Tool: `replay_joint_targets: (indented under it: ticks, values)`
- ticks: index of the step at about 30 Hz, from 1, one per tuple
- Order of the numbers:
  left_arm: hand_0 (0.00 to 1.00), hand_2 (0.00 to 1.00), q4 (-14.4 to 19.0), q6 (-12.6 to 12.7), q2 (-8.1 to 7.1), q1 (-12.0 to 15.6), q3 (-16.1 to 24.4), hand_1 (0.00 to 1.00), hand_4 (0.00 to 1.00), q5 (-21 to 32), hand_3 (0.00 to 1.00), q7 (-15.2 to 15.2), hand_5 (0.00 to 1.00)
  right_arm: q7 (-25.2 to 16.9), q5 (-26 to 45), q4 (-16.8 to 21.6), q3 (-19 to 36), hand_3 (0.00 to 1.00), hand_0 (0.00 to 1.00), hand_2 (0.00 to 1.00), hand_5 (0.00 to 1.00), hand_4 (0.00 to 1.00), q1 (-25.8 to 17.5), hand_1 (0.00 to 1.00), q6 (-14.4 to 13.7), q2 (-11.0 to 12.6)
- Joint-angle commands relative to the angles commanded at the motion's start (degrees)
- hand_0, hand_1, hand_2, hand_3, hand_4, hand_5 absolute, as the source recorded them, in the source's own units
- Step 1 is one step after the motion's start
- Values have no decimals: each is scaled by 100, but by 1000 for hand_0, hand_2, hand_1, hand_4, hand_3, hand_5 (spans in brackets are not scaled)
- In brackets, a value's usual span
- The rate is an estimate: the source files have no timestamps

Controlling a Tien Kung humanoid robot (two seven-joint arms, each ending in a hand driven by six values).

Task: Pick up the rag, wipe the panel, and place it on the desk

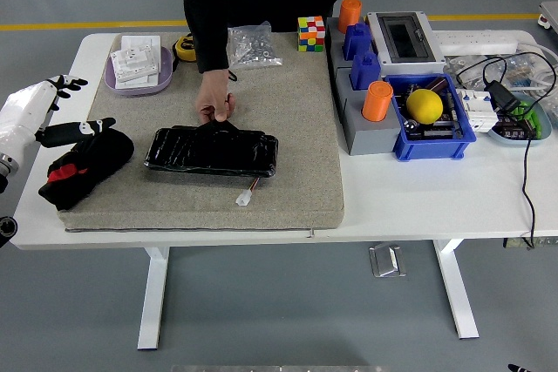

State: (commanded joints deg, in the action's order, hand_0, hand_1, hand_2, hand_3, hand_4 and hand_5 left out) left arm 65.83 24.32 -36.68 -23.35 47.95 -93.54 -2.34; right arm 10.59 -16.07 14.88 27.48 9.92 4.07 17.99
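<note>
the robot's left hand hovers at nine o'clock over the mat, its dark fingers open above the black rag; they haven't closed on it. the right hand is out of view. the black panel lies mid-mat, at three o'clock from the rag, and a person's hand pins its far edge from twelve o'clock. this looks like the pick-up step; next the rag needs a firm grasp, then a carry toward three o'clock onto the panel. counted: one rag, one panel, one mat, one person's hand, two orange cylinders, one yellow ball.
</note>
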Motion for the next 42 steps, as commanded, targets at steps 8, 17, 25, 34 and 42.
replay_joint_targets:
  ticks: [8, 17, 25, 34, 42]
  values:
    - [514, 799, -245, 25, 131, -32, -166, 721, 998, 18, 812, 42, 645, 3, 2, 1, -38, 650, 793, 717, 504, 998, 16, 671, 7, 11]
    - [510, 801, -801, 193, 339, -156, -387, 721, 998, -95, 808, 283, 644, 2, -13, 28, -39, 651, 793, 718, 503, 998, 36, 671, 14, 26]
    - [509, 801, -1192, 311, 485, -232, -477, 719, 998, -191, 810, 398, 649, 3, -28, 45, -9, 651, 793, 718, 506, 998, 35, 671, 25, 44]
    - [510, 800, -1469, 358, 637, -341, -665, 718, 998, -184, 811, 420, 650, -4, -92, 89, 73, 653, 793, 718, 507, 998, 33, 671, 23, 53]
    - [508, 801, -1800, 383, 742, -387, -747, 717, 998, -69, 811, 484, 649, -9, -182, 138, 155, 655, 793, 718, 506, 998, 34, 671, 11, 57]
